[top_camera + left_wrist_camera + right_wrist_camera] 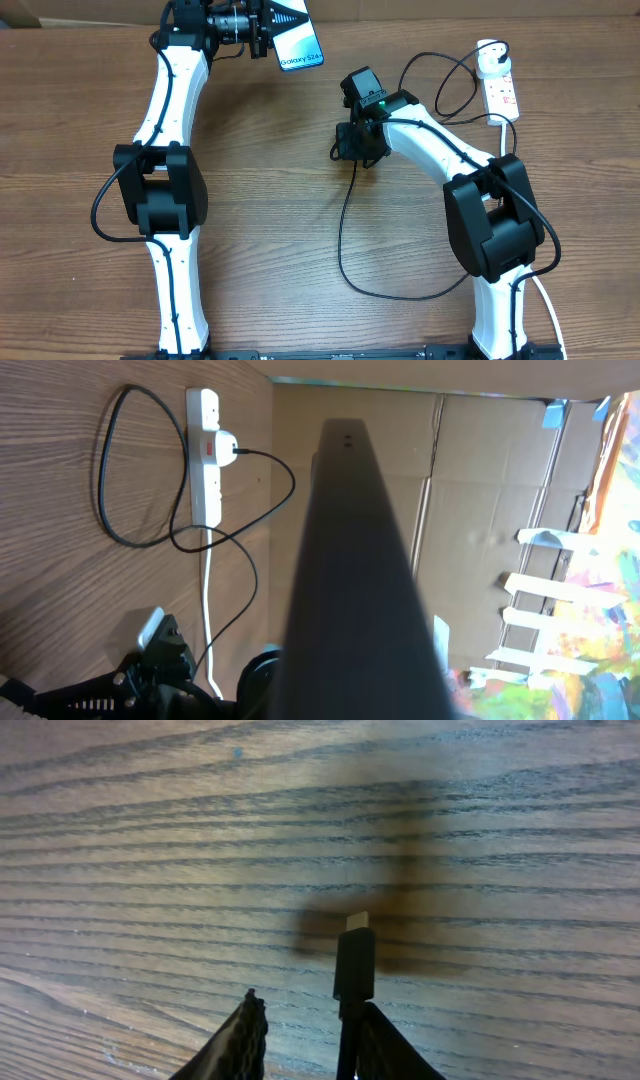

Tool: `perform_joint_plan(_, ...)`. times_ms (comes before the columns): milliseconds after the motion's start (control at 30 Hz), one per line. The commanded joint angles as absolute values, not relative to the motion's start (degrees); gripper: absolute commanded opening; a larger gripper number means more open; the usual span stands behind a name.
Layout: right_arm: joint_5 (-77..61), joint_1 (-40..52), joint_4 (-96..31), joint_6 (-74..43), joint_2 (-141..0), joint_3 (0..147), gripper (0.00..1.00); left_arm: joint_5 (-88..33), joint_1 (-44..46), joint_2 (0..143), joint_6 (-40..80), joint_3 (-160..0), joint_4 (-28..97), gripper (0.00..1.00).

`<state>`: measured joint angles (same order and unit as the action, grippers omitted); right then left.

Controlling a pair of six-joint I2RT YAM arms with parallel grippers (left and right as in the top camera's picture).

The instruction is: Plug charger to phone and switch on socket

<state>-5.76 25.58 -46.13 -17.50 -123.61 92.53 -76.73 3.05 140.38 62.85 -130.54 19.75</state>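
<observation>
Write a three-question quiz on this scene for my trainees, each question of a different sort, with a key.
1. True or false: the charger's connector is already plugged into the phone.
2. What holds the phone? A. the left gripper B. a stand C. nothing; it lies flat on the table
3. Fill in: the charger's round white plug sits in the ______.
Key: 1 false; 2 A; 3 the socket.

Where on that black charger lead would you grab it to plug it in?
On the charger, probably the black housing just behind the metal tip, pinched across its long sides, coming from the cable end. The housing is straight and looks stiff, the cable bends, and the tip is left free for the phone.
</observation>
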Motion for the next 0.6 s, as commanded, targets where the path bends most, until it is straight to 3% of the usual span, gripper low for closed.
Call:
perform_joint_plan(0,-6.5,25.65,-46.22,-14.76,-124.11,92.97,0.28,-79.35,3.4,138.65,61.69,-132.11,19.4,0.04)
perform_joint_plan(167,-6.46,25.63,-48.84,-12.82,-124.14,92.97,0.28,-79.55,3.4,138.65,61.69,-132.11,19.42,0.04)
perform_joint_plan(433,-6.46,24.99,-52.88,-11.66,-124.22,92.97,0.18,-80.86,3.4,138.67,60.53,-132.11,19.42,0.04)
perform_joint_plan(467,-6.42,25.02,-51.96,-11.18,-124.22,92.97,0.24,-81.01,3.4,138.67,60.2,-132.11,19.42,0.04)
perform_joint_plan(500,-6.46,25.02,-50.78,-10.17,-124.22,93.01,0.37,-81.03,3.4,138.67,60.16,-132.11,19.42,0.04)
perform_joint_plan(567,-5.02,25.02,-47.77,-8.43,-124.2,93.25,0.54,-81.03,3.4,138.65,60.18,-132.11,19.42,0.04)
